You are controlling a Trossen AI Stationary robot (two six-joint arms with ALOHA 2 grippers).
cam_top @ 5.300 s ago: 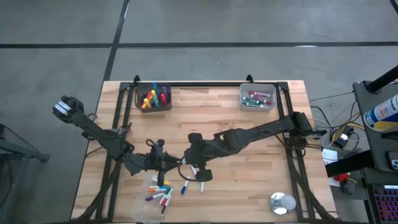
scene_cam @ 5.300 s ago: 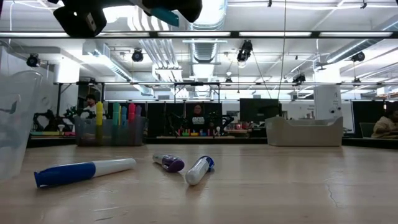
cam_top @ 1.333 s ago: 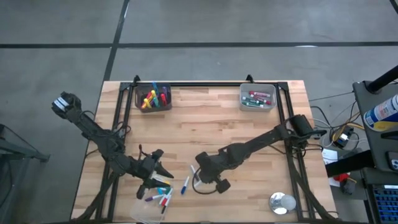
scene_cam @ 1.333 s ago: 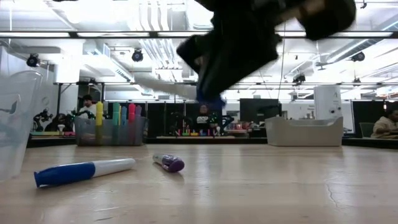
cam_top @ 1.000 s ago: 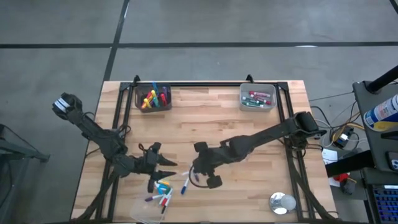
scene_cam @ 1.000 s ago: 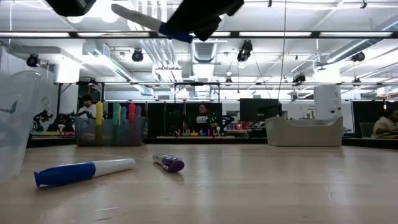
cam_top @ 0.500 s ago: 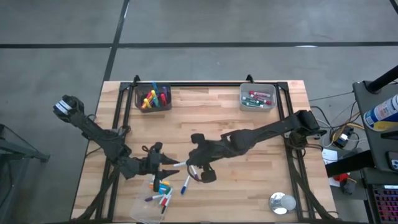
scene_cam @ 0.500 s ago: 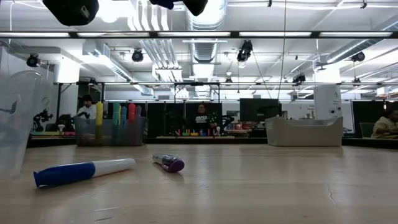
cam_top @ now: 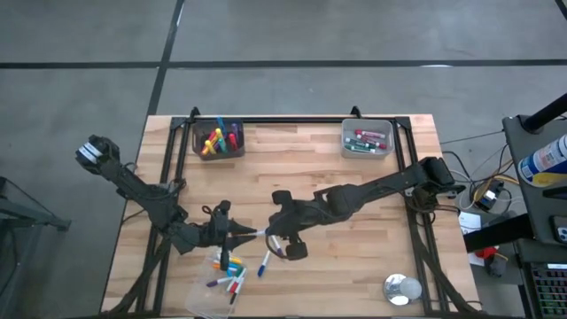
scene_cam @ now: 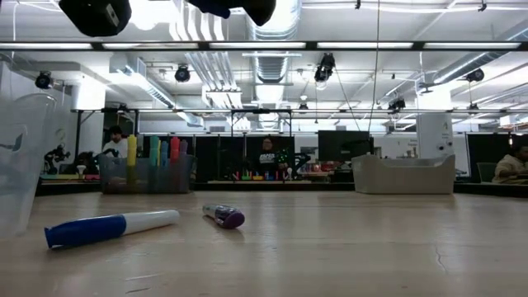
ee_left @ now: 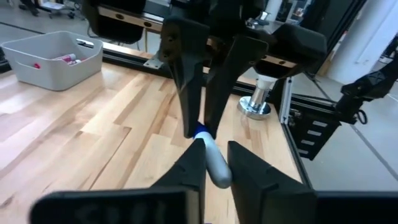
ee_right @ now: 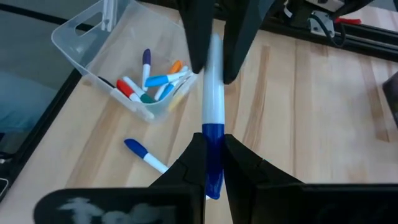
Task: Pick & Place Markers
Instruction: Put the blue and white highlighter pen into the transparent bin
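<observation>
Hands (cam_top: 251, 234) above wooden table (cam_top: 310, 177)

Wooden bench (cam_top: 310, 168): two grey bins at far edge (cam_top: 219, 140) (cam_top: 367, 138), upright clear tub (cam_top: 213, 292), loose markers (cam_top: 264, 263), round metal piece (cam_top: 401, 288).

In the low view both grippers are cut off by the upper edge at 11 and 12 o'clock. The clear tub (scene_cam: 18, 157) is cropped at 9 o'clock, and the people behind the table are too small to make out
</observation>
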